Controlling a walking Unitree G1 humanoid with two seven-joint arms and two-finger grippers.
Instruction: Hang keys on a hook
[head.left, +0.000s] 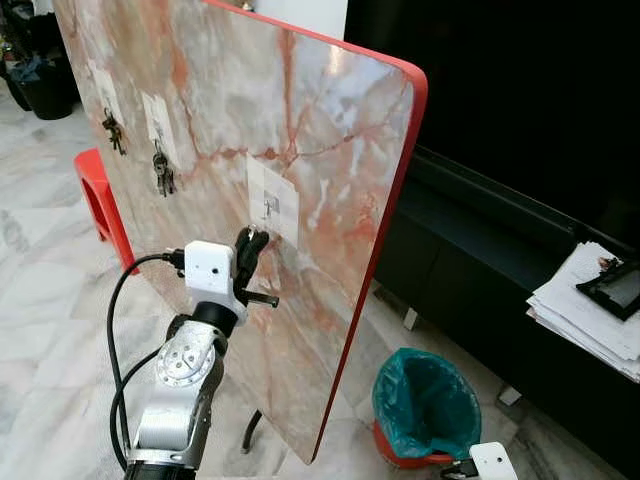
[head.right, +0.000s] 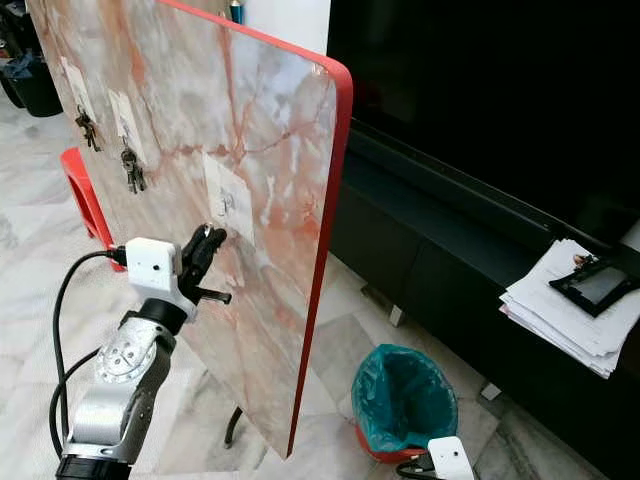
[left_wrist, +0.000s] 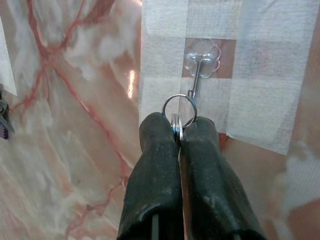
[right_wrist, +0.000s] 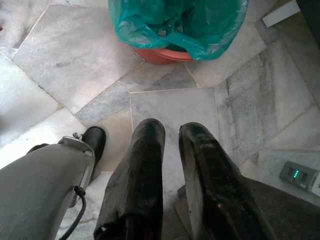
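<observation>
Left gripper (left_wrist: 178, 131) raised to the marble board (head.left: 330, 300), fingers pinched together on a key ring (left_wrist: 179, 109). Ring held just below the clear hook (left_wrist: 201, 62), which sits on a white taped patch (left_wrist: 260, 90); the ring's top meets the hook's lower end, whether threaded on cannot be told. The keys themselves are hidden between the fingers.

Two other bunches of keys (head.left: 163, 173) hang on patches further along the board.

Right gripper (right_wrist: 172, 145) hangs low over the tiled floor (right_wrist: 60, 75), fingers slightly apart, holding nothing; bin with a green bag (right_wrist: 175, 25) near it on the floor.

Stack of papers (head.left: 590, 310) on the dark cabinet at right
</observation>
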